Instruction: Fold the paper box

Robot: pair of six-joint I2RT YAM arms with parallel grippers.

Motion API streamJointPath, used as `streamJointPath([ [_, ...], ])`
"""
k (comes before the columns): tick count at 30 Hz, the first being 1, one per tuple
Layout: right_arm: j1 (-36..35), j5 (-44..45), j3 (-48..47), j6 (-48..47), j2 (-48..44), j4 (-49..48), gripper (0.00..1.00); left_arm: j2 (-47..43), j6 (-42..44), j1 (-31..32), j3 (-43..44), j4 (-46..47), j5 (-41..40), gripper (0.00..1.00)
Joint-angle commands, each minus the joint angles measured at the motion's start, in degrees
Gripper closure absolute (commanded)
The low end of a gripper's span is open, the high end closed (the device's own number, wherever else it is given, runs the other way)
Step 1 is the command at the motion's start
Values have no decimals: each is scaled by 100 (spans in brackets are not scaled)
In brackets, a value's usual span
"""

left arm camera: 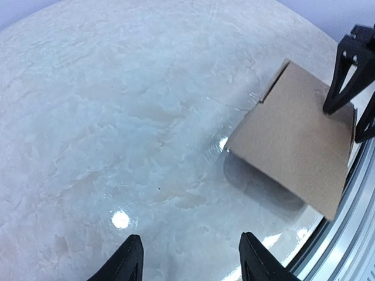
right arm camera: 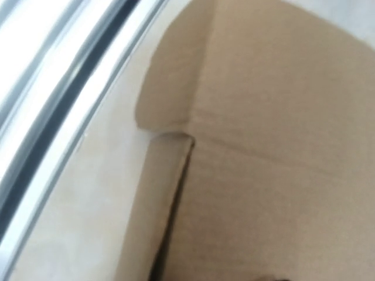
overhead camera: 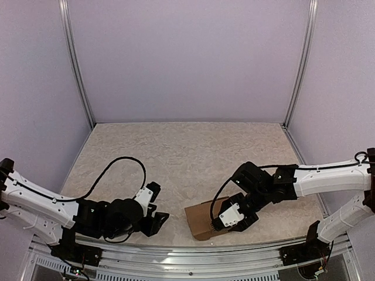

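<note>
Paper box [overhead camera: 201, 221] sits lower centre-right of the overhead frame, on the counter [overhead camera: 187, 152] (near its front edge). Left pincer [overhead camera: 159, 204]: apart, empty. Right pincer [overhead camera: 234, 219]: over the box, part open

The left gripper [left arm camera: 191, 249] hangs over a glossy, marble-patterned bench [left arm camera: 117, 105], its two black jaws standing well apart at the bottom of the frame with bare bench showing between them. To the right sits the paper box [left arm camera: 293, 146], plain brown cardboard with a broad face turned up and a small flap angled out at its upper left corner, throwing a shadow on the bench near a silver rail [left arm camera: 351, 228]. The dark fingers of the right gripper [left arm camera: 341, 124] overlap the box's far right edge; whether they grip it cannot be told.
</note>
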State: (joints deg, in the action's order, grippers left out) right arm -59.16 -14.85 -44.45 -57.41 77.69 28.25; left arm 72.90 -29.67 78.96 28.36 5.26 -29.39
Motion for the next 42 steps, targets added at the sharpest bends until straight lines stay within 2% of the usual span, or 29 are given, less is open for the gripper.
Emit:
streamJointPath([
  [1,-68,298,-11,227,359,-47,38,-382,-586,-4,59,7,-643,42],
  [6,-66,321,-56,406,228,-55,37,35,-415,-217,769,-32,-169,41],
  [10,79,176,-362,401,-278,425,37,643,-275,-276,1346,-261,-101,41],
  [14,568,-110,-621,235,-703,851,34,1111,-317,-242,1630,-432,-232,41],
  [18,1176,-506,-404,618,-919,469,35,1115,-570,-221,1575,-489,-238,41],
  [20,1512,-784,-388,1057,-793,165,40,1044,-783,-223,1507,-591,-217,41],
  [21,1680,-1001,-416,1274,-661,56,47,995,-862,-221,1469,-680,-179,41],
  [23,1889,-1525,-529,1572,-336,42,62,934,-982,-217,1403,-757,-96,41],
  [25,1933,-1837,-670,1570,-11,232,86,903,-1047,-221,1375,-856,-85,41],
  [27,1942,-1975,-760,1422,237,441,97,944,-1045,-229,1428,-1012,-152,41],
  [30,1943,-1992,-688,1262,339,466,99,1106,-973,-232,1601,-1245,-261,41],
  [42,1943,-1438,-536,746,799,609,99,1526,-1068,-174,1807,-1652,-384,41],
])
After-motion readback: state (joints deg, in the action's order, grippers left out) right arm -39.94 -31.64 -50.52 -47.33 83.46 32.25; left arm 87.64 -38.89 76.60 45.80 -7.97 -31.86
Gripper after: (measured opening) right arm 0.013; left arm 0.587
